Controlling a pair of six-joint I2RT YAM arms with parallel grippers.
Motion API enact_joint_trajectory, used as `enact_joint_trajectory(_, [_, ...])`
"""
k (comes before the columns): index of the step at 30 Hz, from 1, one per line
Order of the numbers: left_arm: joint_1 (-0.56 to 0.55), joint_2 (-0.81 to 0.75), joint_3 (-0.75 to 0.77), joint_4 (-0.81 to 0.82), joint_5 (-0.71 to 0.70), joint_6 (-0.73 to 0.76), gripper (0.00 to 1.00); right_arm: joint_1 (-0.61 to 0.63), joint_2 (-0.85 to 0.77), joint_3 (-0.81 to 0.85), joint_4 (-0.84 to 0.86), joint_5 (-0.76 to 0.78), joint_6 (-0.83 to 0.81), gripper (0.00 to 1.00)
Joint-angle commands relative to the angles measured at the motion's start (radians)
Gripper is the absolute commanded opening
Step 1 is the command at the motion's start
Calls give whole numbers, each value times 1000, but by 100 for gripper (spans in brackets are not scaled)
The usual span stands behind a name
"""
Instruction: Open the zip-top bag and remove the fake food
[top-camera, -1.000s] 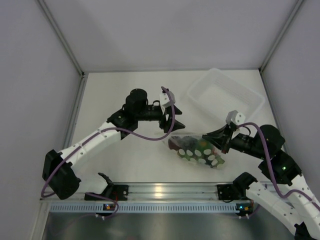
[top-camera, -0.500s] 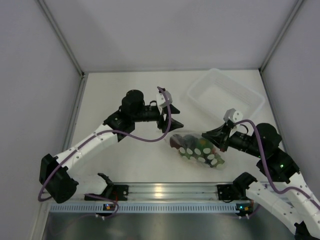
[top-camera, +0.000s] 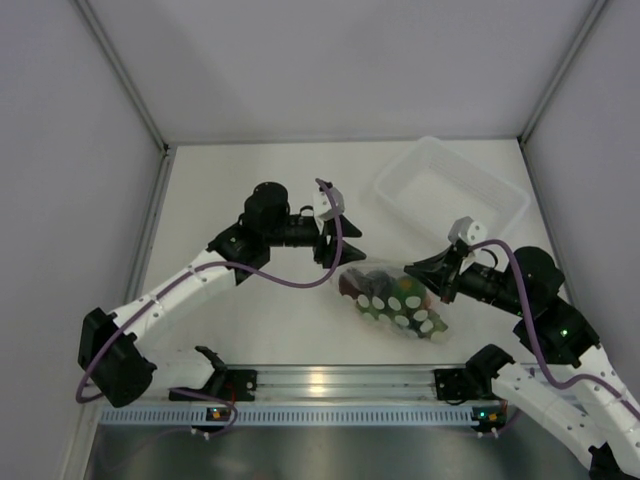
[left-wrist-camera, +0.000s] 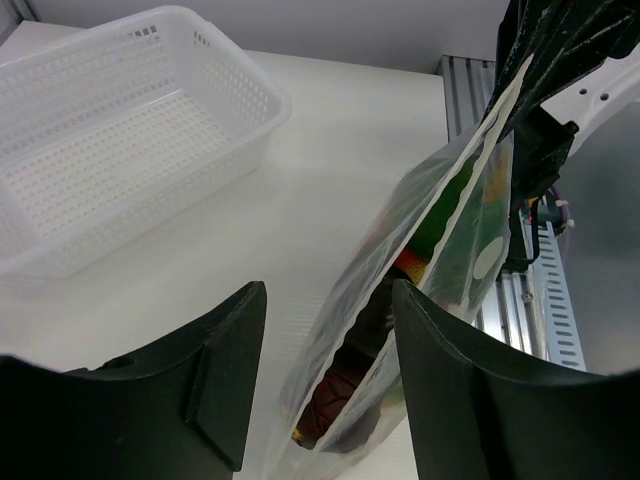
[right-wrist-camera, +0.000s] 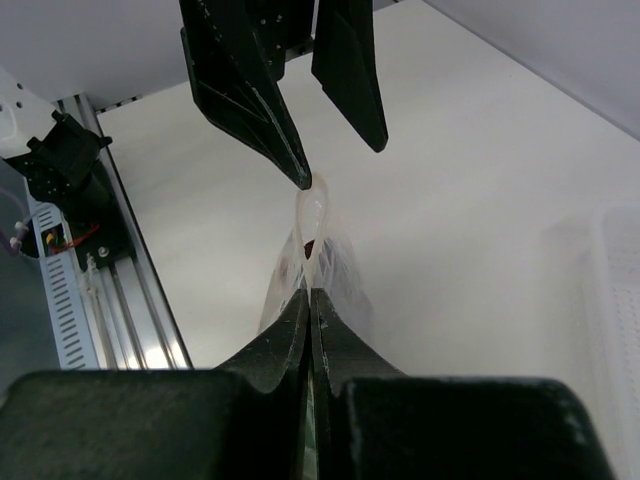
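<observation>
We see the small clear crinkly zip-top bag (top-camera: 392, 298) just right of the middle of the overhead view, above the white bench (top-camera: 280, 330), between the two arms. White round spots mark its lower side. Inside it lies the fake food (top-camera: 383, 288): small plastic pieces in green, dark maroon, red and orange-yellow, all within the plastic.

The right pincer (top-camera: 418, 272) is clenched on the bag's right end. In its own wrist view the two black fingers (right-wrist-camera: 300, 335) meet flat on the thin top strip of the bag (right-wrist-camera: 310, 240).

The left pincer (top-camera: 338, 256) stands released at the bag's left end. In its wrist view the two black fingers (left-wrist-camera: 225, 370) flank the bag's upper edge (left-wrist-camera: 440, 260) with a gap on each side, and a maroon piece (left-wrist-camera: 335, 390) shows low in the bag. We cannot tell whether the bag's underside rests on the bench.

The white perforated plastic basket (top-camera: 445, 190) sits at the upper right of the overhead view, apart from the bag. A silver metal rail (top-camera: 320, 380) runs along the bottom.
</observation>
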Motion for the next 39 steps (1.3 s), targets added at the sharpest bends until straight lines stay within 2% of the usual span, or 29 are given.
enact_joint_trajectory(1, [3, 14, -8, 62, 47, 18, 58, 14, -17, 15, 129, -14, 2, 0])
enact_joint_trajectory(10, [3, 39, -24, 60, 81, 22, 54, 13, -17, 8, 141, -12, 5, 0])
enact_joint_trajectory(20, [3, 84, -21, 60, 187, 16, 55, 14, -12, 0, 161, -1, 12, 0])
enact_joint_trajectory(22, [3, 91, -19, 60, 158, 15, 43, 13, -12, -2, 168, -3, 15, 0])
enact_joint_trajectory(23, [3, 91, -19, 59, 144, 13, 29, 13, -12, -6, 170, -4, 15, 0])
enact_joint_trajectory(26, [3, 82, -16, 60, 60, -1, 1, 14, -9, -12, 176, 3, 15, 0])
enact_joint_trajectory(30, [2, 61, -1, 60, -118, -49, 0, 13, 6, -20, 190, 40, 52, 0])
enact_joint_trajectory(33, [2, 30, 10, 54, -314, -103, 0, 13, 35, -26, 228, 132, 94, 0])
enact_joint_trajectory(39, [2, -21, 83, -115, -672, -214, 0, 14, 166, 15, 279, 270, 205, 5])
